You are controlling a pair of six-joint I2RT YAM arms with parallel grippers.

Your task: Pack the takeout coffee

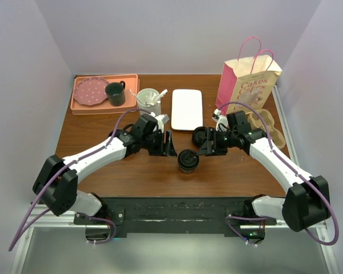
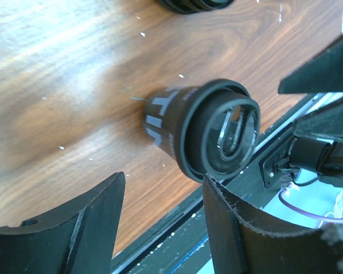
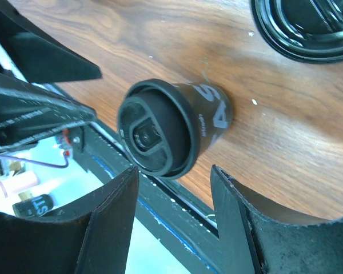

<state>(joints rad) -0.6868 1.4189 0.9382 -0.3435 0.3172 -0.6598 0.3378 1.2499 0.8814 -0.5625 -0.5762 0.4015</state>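
Note:
A black takeout coffee cup (image 1: 188, 160) with a black lid stands on the wooden table (image 1: 131, 177) between my two grippers. My left gripper (image 1: 168, 149) is just left of it, open and holding nothing. In the left wrist view the cup (image 2: 183, 128) lies just past the fingertips, and the left gripper (image 2: 163, 180) is apart from it. My right gripper (image 1: 206, 147) is just right of the cup, open and empty. The right wrist view shows the cup (image 3: 177, 125) just beyond the right gripper (image 3: 174, 171). A pink paper bag (image 1: 247, 85) stands at the back right.
A small stack of black lids sits by the right gripper. A cardboard cup carrier (image 1: 270, 128) lies below the bag. A white rectangular plate (image 1: 187, 108), a white cup with stirrers (image 1: 148, 100) and a pink tray (image 1: 83, 107) with a green mug (image 1: 115, 93) stand at the back.

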